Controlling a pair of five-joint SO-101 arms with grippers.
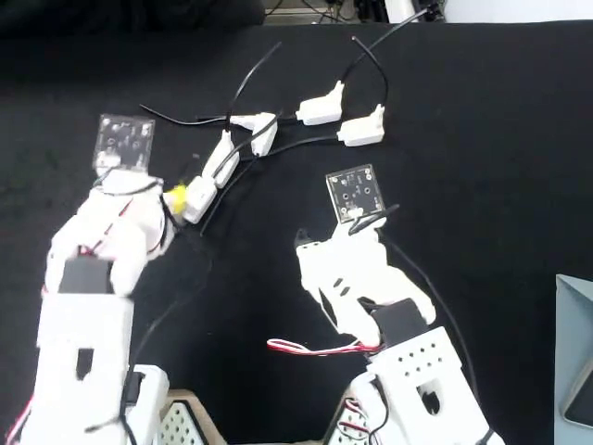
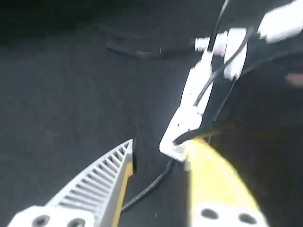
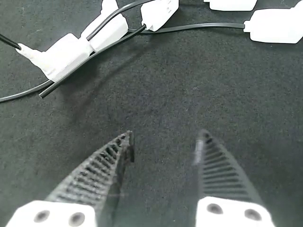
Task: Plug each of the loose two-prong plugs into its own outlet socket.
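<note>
The left gripper (image 2: 161, 145) stands spread over the black desk (image 1: 500, 139), with its ribbed grey finger (image 2: 102, 182) on one side and its yellow finger (image 2: 213, 184) on the other. It pinches nothing. Beyond the yellow fingertip lies the near end of a white connector pair (image 2: 187, 113), two white bodies joined in a line that runs away from the gripper. Whether the finger touches the pair cannot be told. A black cable (image 2: 151, 187) leaves that near end and passes back between the fingers. Beyond the far end of the pair lies a third white plug (image 2: 234, 52), crossed by black leads. In the high view a small square panel (image 1: 125, 144) is mounted on this gripper, on the side away from the pair.

The right gripper (image 3: 165, 137) is likewise spread, with bare desk between its dark ribbed fingers (image 3: 99, 179), and it holds nothing. The connector pair lies well ahead of its fingertips. Farther ahead, toward the other side, are two loose white plugs (image 3: 277, 23), close together, each on its own black lead. In the high view a second panel (image 1: 355, 193) is mounted on this gripper.
</note>
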